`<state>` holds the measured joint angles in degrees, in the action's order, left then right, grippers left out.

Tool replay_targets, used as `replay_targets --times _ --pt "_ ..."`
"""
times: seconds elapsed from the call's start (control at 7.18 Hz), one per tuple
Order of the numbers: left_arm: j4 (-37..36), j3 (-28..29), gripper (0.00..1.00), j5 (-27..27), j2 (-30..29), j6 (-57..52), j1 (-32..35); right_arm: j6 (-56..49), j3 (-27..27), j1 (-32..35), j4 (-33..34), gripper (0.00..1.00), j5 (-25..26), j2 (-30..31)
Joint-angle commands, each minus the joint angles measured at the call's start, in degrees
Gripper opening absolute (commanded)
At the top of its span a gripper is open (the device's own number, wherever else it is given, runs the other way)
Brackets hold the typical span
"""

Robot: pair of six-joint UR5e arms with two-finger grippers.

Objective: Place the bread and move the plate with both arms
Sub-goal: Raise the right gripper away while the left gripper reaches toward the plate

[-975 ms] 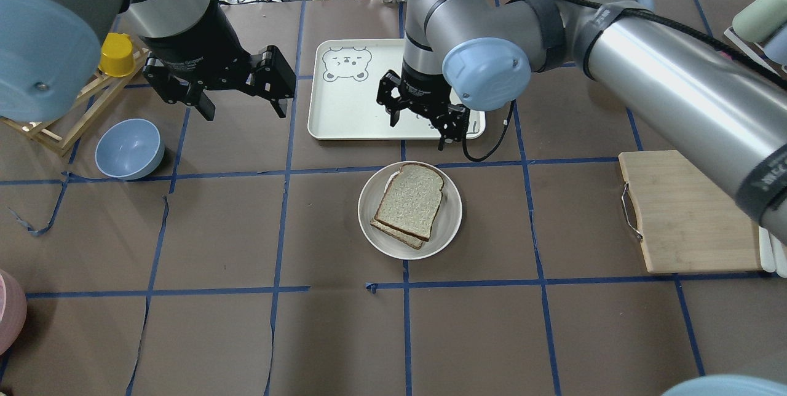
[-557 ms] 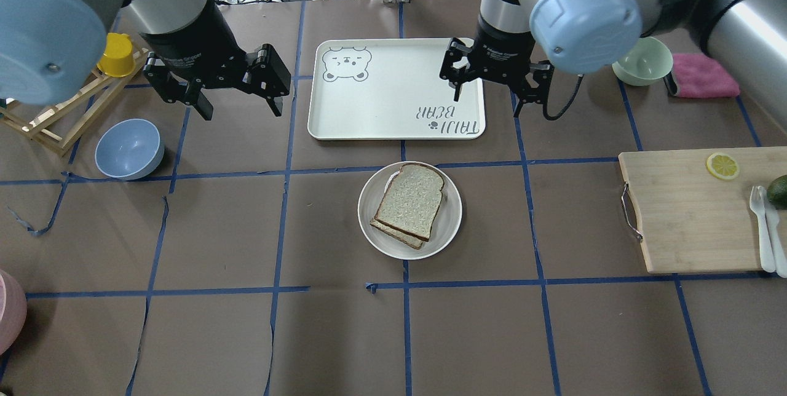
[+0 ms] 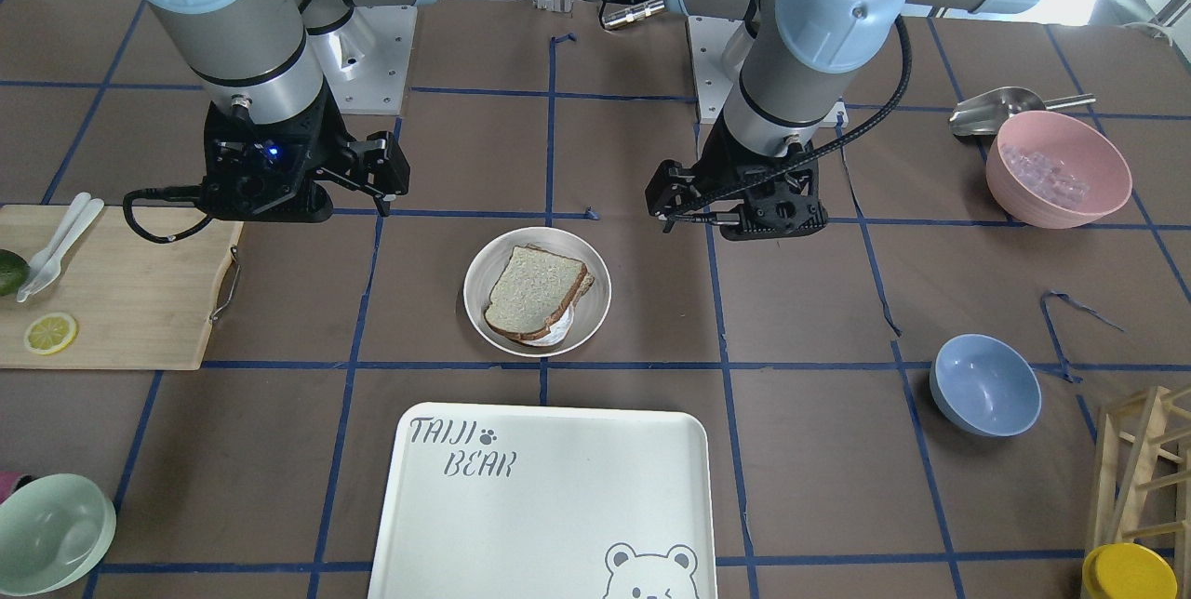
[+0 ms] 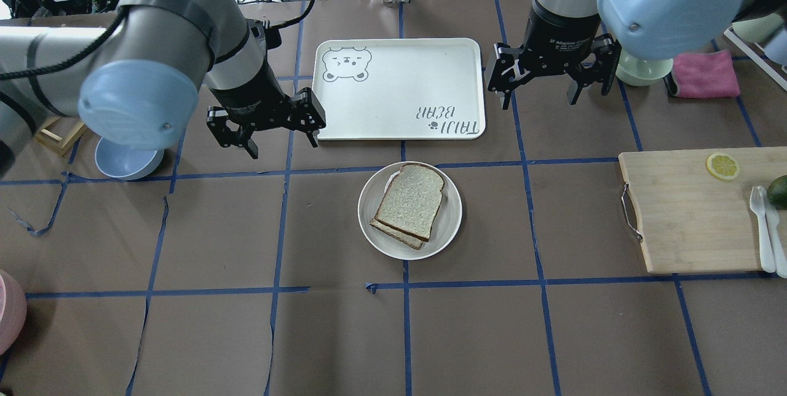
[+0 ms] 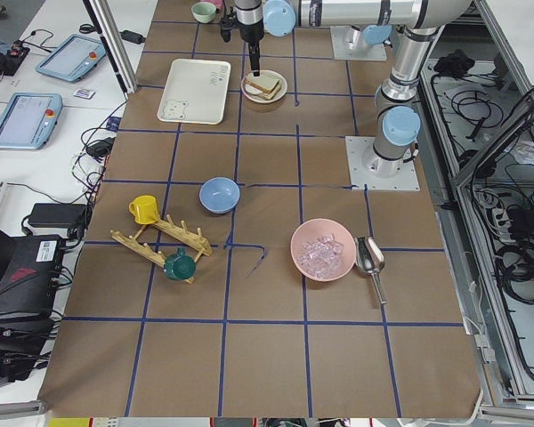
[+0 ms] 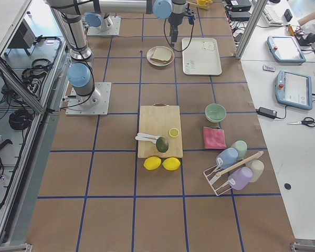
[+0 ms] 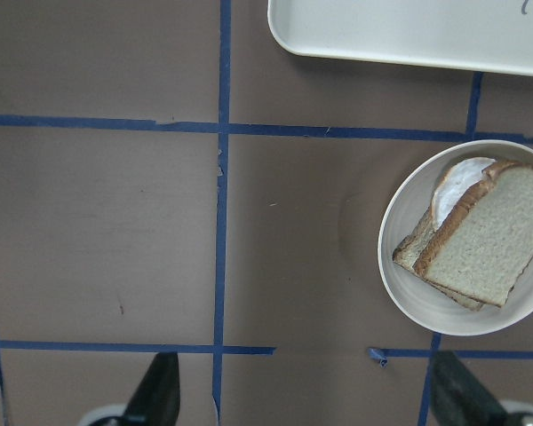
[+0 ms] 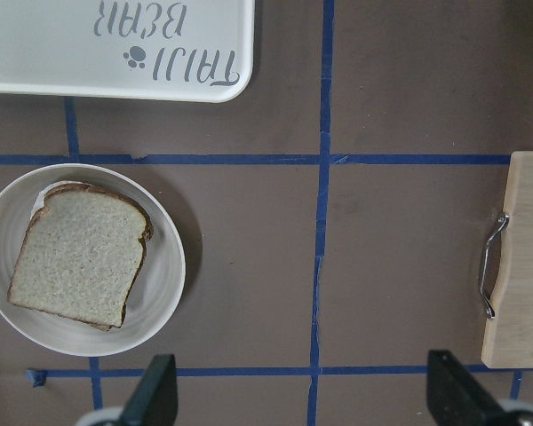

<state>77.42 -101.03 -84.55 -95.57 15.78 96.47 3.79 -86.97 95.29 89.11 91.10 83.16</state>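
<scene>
Bread lies on the plate mid-worktop; the plate is not yet lifted, with left hand and right hand both spread and empty.

The plate carrying the bread lies far up the table, with the cream tray just beside the plate on the side away from the robot and a pale green bowl beyond the plate. The left gripper, if that small dark shape is read rightly, hangs near the plate's tray-side edge. Well nearer the camera than the plate lie a blue bowl, a pink bowl of clear cubes, a metal scoop, and a wooden rack bearing a yellow cup and a teal cup.
</scene>
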Motion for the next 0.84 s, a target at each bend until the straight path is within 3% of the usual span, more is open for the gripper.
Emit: replay_targets --times 0.0,0.28,0.7 --pt "-14.7 -11.1 1.0 1.8 -2.1 6.3 2.2 -2.9 0.4 -0.7 -0.5 1.0 -0.7 0.4" --pt "-18.9 -14.4 0.95 1.7 -5.4 7.6 4.6 -3.5 0.4 -2.2 -0.3 1.0 0.4 2.2" --pt "-24.1 -14.5 0.9 1.6 -11.2 9.7 6.6 -8.3 0.2 -6.1 -0.3 1.0 -0.4 4.3"
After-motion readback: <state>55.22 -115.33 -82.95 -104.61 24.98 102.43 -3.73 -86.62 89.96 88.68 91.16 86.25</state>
